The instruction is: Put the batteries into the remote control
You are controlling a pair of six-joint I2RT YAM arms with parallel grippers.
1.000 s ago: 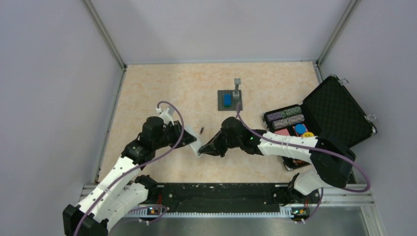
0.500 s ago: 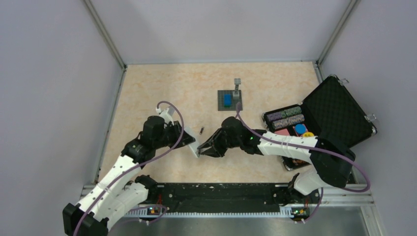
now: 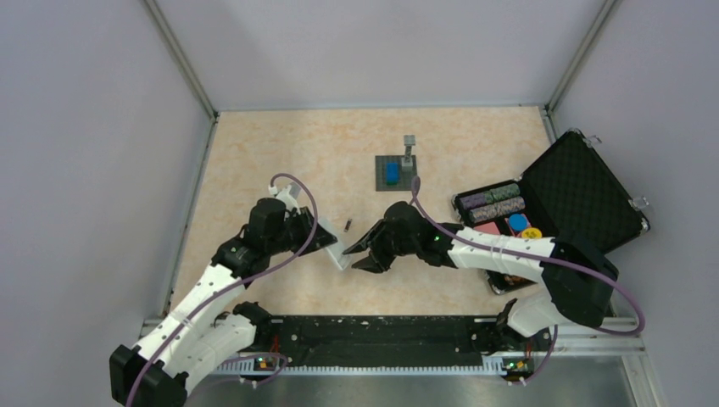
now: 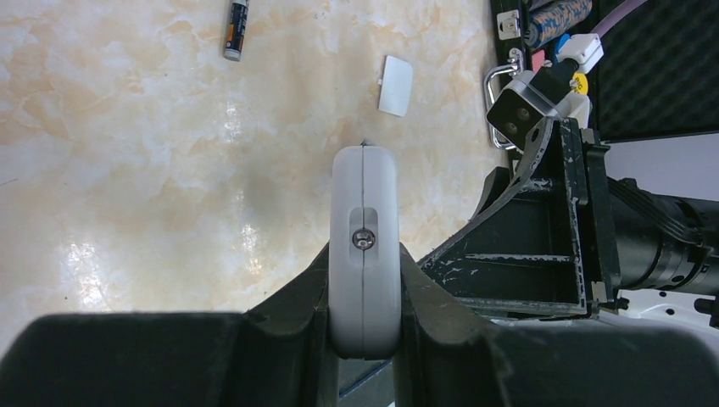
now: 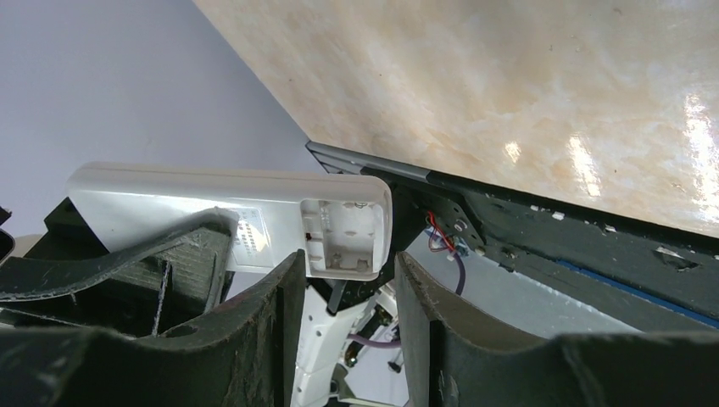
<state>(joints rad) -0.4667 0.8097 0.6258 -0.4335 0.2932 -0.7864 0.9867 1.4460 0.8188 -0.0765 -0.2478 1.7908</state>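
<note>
Jaws of the left gripper are closed on the remote control, which stands on its narrow edge between them, above the table. Jaws of the right gripper stand open, one on each side of the remote's end, and they hold nothing. In the right wrist view the battery compartment faces this gripper. Its cover is off and it looks empty.

One battery lies on the table at the upper left of the left wrist view. The small white cover lies to the right of it, in the upper middle. The second battery I cannot find in any view.

I judge that the step in hand is to fetch this battery with the right gripper. To do it well, the left gripper should hold the remote steady with the compartment turned upward. The right one should take the battery across its middle and lay it in with the ends matching the contacts.
</note>
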